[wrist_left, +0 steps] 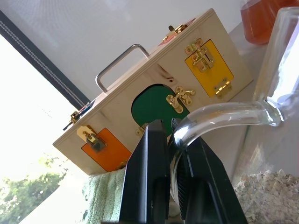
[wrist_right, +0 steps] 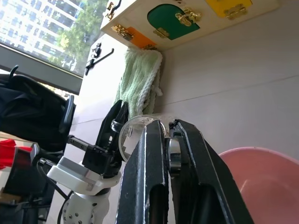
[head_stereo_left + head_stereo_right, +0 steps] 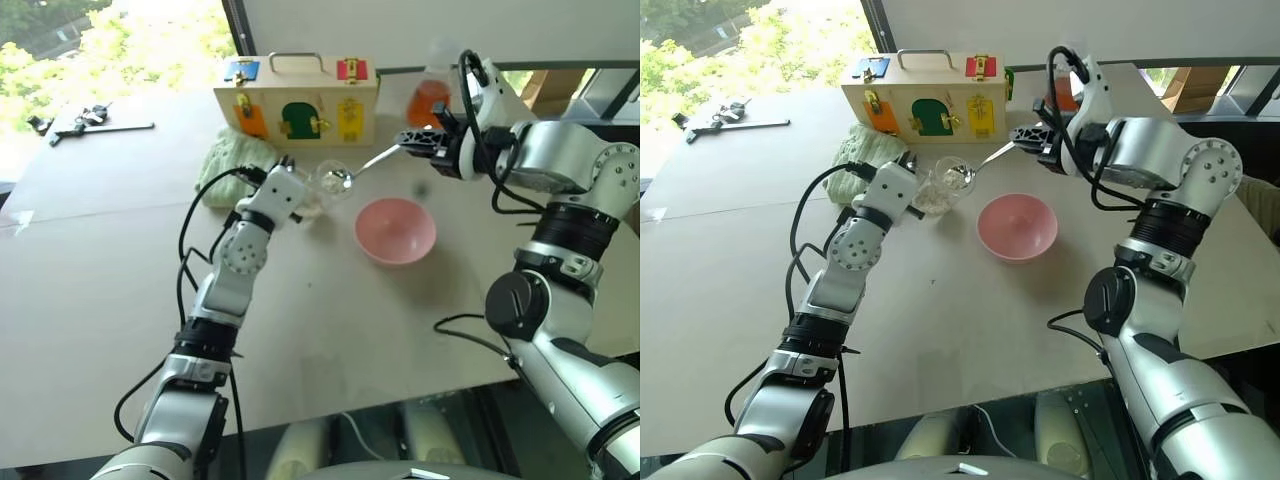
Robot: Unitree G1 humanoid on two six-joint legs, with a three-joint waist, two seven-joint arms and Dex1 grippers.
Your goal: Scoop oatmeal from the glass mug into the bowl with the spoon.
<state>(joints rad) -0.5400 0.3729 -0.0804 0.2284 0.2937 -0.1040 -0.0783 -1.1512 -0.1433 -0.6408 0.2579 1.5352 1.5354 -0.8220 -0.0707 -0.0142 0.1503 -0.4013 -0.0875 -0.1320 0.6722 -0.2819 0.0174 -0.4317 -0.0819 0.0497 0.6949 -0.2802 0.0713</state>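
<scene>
The mug [image 3: 943, 186] is held by its handle in the left pincer [image 3: 908, 170], left of the bowl [image 3: 1017, 226] on the desk [image 3: 730, 250]. The spoon [image 3: 978, 166], clamped in the right pincer [image 3: 1025, 135], is poised at the mug's rim. Oatmeal [image 1: 268, 193] lies in the mug; the bowl looks empty, so transfer remains.

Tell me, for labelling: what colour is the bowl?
Pale pink, plain; the bowl shows best in the right eye view.
</scene>
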